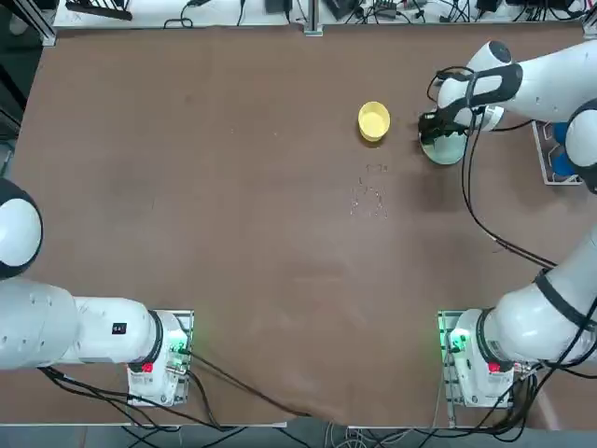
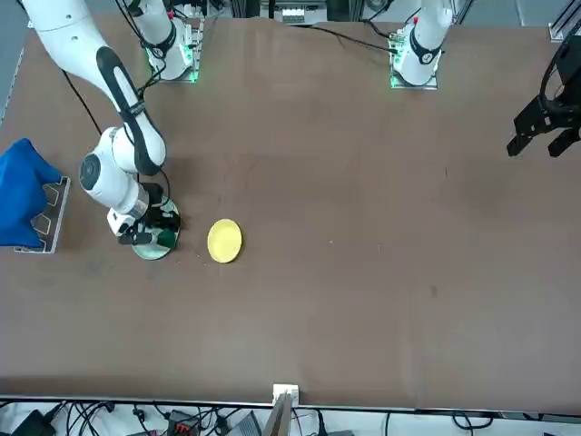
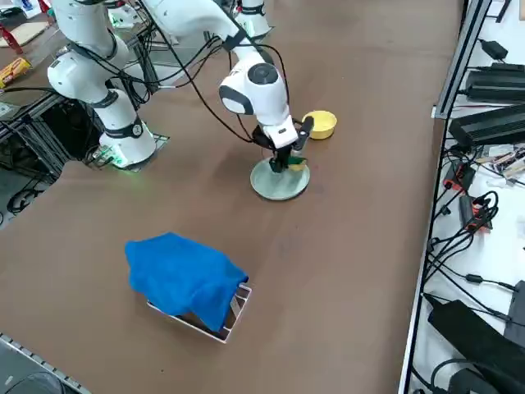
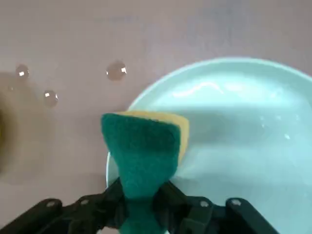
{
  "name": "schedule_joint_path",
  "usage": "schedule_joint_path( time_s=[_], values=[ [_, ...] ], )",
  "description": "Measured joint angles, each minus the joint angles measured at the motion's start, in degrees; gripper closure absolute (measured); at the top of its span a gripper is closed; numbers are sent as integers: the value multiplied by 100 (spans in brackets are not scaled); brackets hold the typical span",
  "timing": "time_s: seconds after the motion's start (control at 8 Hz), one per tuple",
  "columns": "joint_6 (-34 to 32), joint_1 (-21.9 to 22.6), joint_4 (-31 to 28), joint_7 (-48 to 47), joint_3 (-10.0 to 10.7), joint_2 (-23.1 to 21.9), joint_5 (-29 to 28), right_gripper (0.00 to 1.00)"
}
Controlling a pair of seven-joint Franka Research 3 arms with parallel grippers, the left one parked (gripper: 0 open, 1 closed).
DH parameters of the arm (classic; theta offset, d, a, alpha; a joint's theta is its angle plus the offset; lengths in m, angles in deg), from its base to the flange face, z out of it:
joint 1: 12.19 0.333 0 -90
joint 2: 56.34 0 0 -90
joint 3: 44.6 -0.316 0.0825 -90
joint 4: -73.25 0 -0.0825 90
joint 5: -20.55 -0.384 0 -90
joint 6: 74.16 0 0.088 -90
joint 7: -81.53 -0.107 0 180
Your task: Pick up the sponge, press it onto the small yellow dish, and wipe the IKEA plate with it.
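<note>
Item one, on my feed: the right claw (image 4: 141, 195), black two-finger type, clamped on a small rectangular sponge (image 4: 146, 146) with a coarse dark green scouring face and a soft yellow foam layer behind it. The sponge sticks out past the fingertips and hangs over the edge of the plate; whether it touches the glaze I cannot tell.

Item two: round pale blue-green plate (image 4: 243, 126), smooth and glossy, low rim, nothing loose in it. In the top view it lies at about two o'clock on the brown matte surface (image 1: 233, 233).

Item three: small round bright yellow dish (image 1: 374, 121), plain, bowl-like, holding nothing I can make out, just beside the plate at its nine o'clock, apart from it.

Item four: a few clear water droplets (image 4: 116, 71) beaded on the surface near the plate rim.
</note>
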Motion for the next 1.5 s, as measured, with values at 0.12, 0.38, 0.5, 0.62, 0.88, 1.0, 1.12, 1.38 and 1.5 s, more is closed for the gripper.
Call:
schedule_joint_path(
  time_s=[0.12,0.38,0.5,0.62,0.88,1.0,1.12,1.38,1.5],
  values=[
    [11,-25,-174,-1,8,-137,-1,77],
    [19,-141,-462,18,26,-340,-1,77],
    [20,-220,-544,78,25,-387,-1,77],
    [20,-320,-594,195,26,-418,-1,77],
    [18,-617,-628,624,25,-429,-1,77],
    [13,-796,-629,902,27,-427,-1,77],
    [11,-955,-621,1159,28,-418,-1,77],
    [-17,-1102,-433,1457,28,-298,-1,77],
    [-87,-1107,-227,1503,27,-182,-1,77]
  ],
)
